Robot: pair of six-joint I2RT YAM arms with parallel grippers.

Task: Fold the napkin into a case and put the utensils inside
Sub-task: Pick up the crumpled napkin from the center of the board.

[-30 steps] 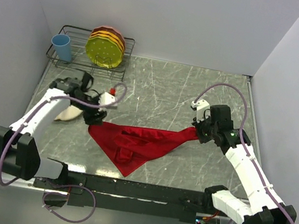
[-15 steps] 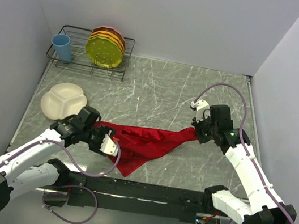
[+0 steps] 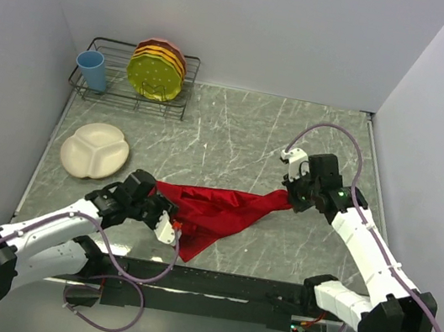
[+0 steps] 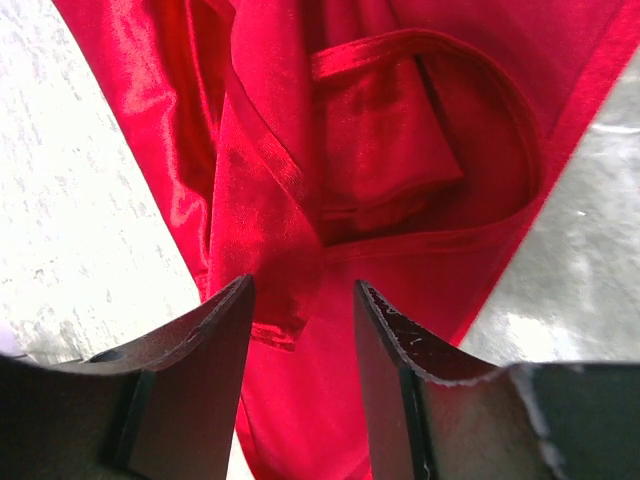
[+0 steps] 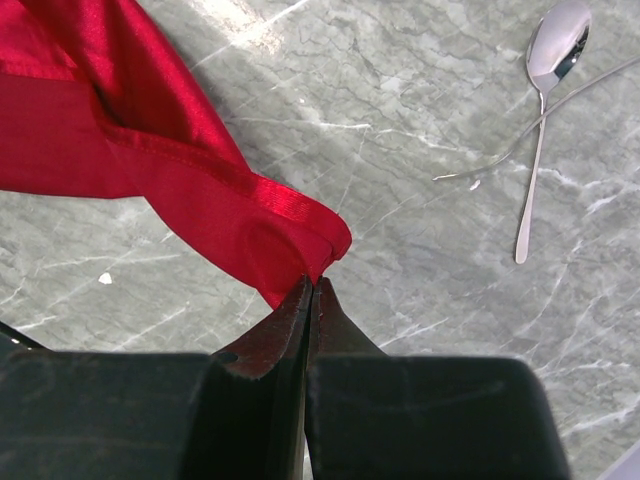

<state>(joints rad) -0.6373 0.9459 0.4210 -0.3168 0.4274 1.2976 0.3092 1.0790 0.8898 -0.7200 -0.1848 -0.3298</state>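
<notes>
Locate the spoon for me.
The spoon lies on the marble table at the upper right of the right wrist view, crossing the fork, apart from the napkin corner pinched in the right pincer.

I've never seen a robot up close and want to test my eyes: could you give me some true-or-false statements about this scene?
1. The right hand pinches a corner of the shiny red cloth napkin. True.
2. The left hand is clamped shut on the napkin. False: its fingers stand apart over the cloth.
3. The silver metal spoon lies on the napkin. False: it lies on the grey marble table, apart from the cloth.
4. The blue plastic cup stands in the wire dish rack. True.
</notes>
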